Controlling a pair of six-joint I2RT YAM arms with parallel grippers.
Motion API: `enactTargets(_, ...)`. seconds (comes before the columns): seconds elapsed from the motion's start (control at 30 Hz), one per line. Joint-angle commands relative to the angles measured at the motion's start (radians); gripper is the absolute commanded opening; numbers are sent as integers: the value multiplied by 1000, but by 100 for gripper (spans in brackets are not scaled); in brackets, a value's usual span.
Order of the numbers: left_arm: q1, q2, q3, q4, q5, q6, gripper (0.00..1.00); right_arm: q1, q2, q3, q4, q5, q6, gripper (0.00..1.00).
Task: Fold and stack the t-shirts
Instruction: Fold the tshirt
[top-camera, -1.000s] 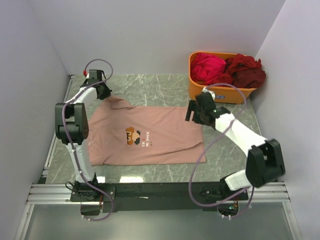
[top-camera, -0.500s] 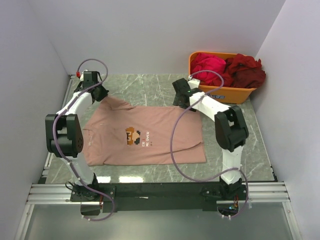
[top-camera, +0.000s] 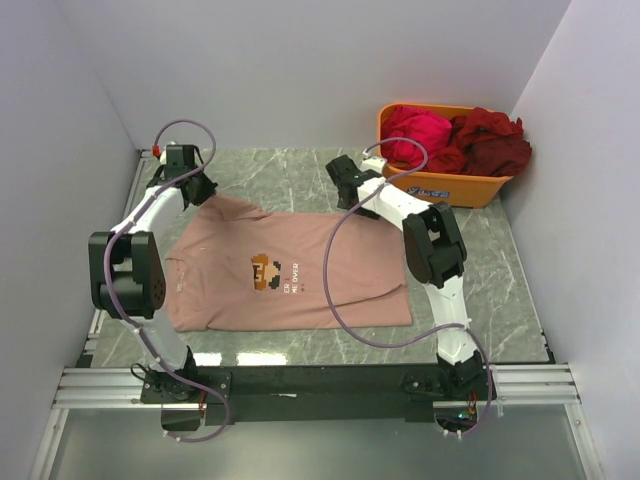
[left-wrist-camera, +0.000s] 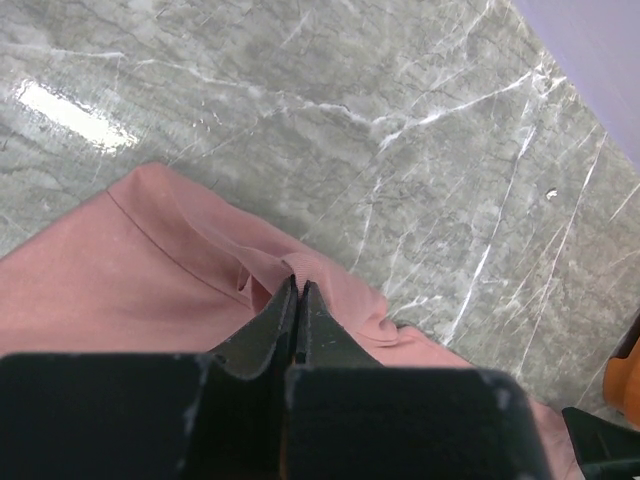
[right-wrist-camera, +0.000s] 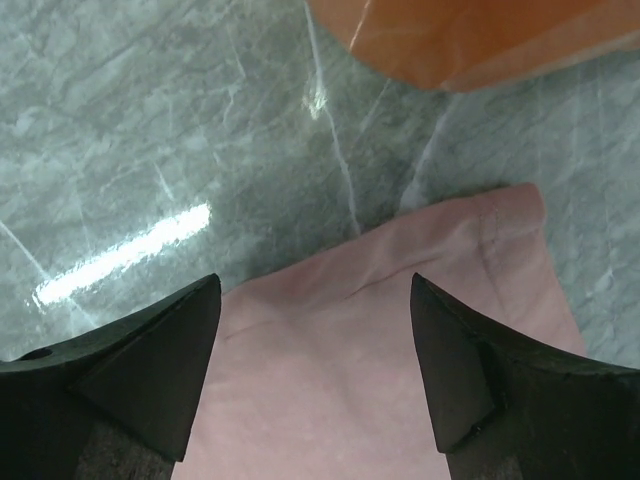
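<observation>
Swung leftward since a second ago, the right gripper (right-wrist-camera: 315, 290) hangs wide open, holding nothing, above the far right corner of the salmon-pink t-shirt (top-camera: 300, 265), spread flat on the table (top-camera: 290, 175). The left gripper (left-wrist-camera: 298, 285) is pinched tight on its far left shoulder.

Pale lilac walls (top-camera: 300, 60) enclose a glossy grey marble tabletop (top-camera: 290, 175).
</observation>
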Motion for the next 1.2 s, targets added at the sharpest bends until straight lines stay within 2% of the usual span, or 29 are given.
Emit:
enactTargets(0.0, 1, -78, -16, 28, 14, 20, 0, -6, 35, 70, -62, 53, 37, 82)
enactTargets(0.23, 1, -157, -85, 85, 0, 3, 0, -4, 71, 75, -72, 65, 30, 77)
enactTargets(0.4, 1, -177, -106, 91, 9, -5, 0, -4, 60, 2, -50, 56, 45, 76)
enactTargets(0.57, 1, -181, -117, 65, -4, -16, 0, -3, 39, -22, -30, 68, 39, 71)
enactTargets(0.7, 1, -217, -140, 56, -21, -29, 0, -4, 37, -7, -22, 56, 31, 49)
enactTargets(0.87, 1, -269, -195, 62, -34, -40, 0, -4, 37, -5, -30, 71, 25, 45)
enactTargets(0.9, 1, -273, -201, 65, -26, -43, 0, -4, 35, -5, -32, 74, 25, 40)
enactTargets(0.97, 1, -284, -209, 62, -27, -46, 0, -4, 34, -7, -33, 79, 19, 37)
enactTargets(1.0, 1, -286, -209, 54, -32, -48, 0, -4, 31, -8, -32, 82, 16, 31)
enactTargets(1.03, 1, -290, -212, 53, -35, -49, 0, -6, 28, -11, -29, 87, 13, 29)
enactTargets(1.17, 1, -322, -224, 50, -43, -52, 0, -9, 35, -8, -39, 103, 8, 32)
